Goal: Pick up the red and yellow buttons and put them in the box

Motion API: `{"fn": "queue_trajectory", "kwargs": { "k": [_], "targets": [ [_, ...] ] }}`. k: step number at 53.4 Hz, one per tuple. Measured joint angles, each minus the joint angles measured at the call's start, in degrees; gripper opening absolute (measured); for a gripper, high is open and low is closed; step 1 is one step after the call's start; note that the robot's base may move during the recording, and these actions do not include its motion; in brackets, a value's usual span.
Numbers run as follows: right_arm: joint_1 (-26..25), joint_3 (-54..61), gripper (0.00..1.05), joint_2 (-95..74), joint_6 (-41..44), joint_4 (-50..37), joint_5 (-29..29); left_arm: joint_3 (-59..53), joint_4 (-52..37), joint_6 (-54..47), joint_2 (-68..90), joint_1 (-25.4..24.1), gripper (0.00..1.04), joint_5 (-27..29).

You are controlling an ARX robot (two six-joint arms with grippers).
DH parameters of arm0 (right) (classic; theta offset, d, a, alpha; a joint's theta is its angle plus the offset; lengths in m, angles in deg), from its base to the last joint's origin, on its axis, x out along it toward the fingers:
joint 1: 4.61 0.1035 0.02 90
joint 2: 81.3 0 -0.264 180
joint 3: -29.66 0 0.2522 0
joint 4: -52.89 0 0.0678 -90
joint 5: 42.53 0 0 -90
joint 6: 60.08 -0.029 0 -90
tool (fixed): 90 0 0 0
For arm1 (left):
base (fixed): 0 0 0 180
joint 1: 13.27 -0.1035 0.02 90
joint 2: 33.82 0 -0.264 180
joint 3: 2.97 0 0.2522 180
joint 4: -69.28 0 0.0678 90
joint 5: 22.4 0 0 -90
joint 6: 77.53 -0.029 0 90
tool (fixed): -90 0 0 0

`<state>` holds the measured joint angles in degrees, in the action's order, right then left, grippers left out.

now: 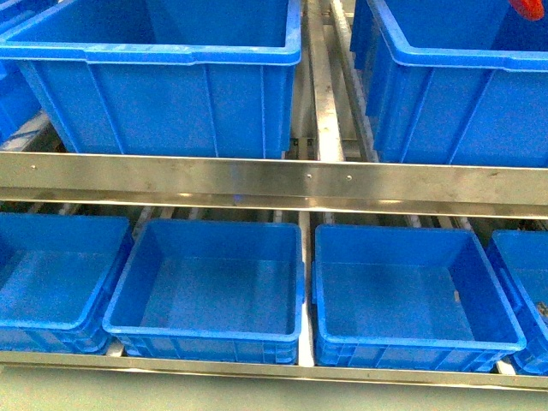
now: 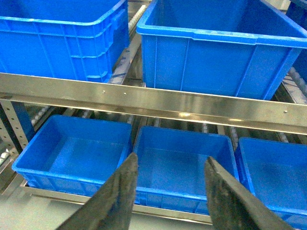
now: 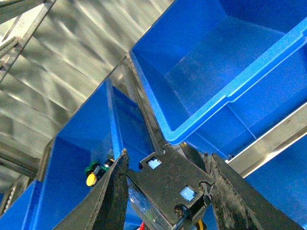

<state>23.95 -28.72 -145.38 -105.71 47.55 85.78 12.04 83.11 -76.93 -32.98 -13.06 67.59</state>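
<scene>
The left gripper (image 2: pixel 170 160) hangs in front of the rack with its jaws wide and nothing between them. The right gripper (image 3: pixel 168 154) has its jaws closed on a black block (image 3: pixel 168 184) with two pale square windows (slivers of red and yellow show beneath it, too small to tell). Just past that block, a yellow button (image 3: pixel 90 180) lies in the corner of a blue crate (image 3: pixel 72 163), touching a green piece (image 3: pixel 89 169). A larger crate (image 3: pixel 206 72) sits beside this one. In the front view, the lower-shelf crates (image 1: pixel 202 330) stand side by side, and one has a small grey bit (image 1: pixel 455 297) against its right wall. Above them runs a steel rail (image 1: pixel 274 180), and behind it stand two upper crates (image 1: pixel 154 103).
</scene>
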Motion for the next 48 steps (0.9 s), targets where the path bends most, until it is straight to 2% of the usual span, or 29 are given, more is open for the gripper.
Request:
{"fn": "queue_trajectory", "kwargs": {
  "k": [13,16,48],
  "targets": [
    [1.0,0.5,0.4,0.0,3.8,-5.1,1.6,0.0,0.0,0.0,0.0,0.0,0.9,0.0],
    [1.2,0.9,0.4,0.0,4.4,-6.0,1.8,0.0,0.0,0.0,0.0,0.0,0.98,0.0],
    [2.7,2.3,0.4,-0.3,2.9,-5.9,0.9,0.0,0.0,-0.1,0.0,0.0,0.97,0.2]
  ]
}}
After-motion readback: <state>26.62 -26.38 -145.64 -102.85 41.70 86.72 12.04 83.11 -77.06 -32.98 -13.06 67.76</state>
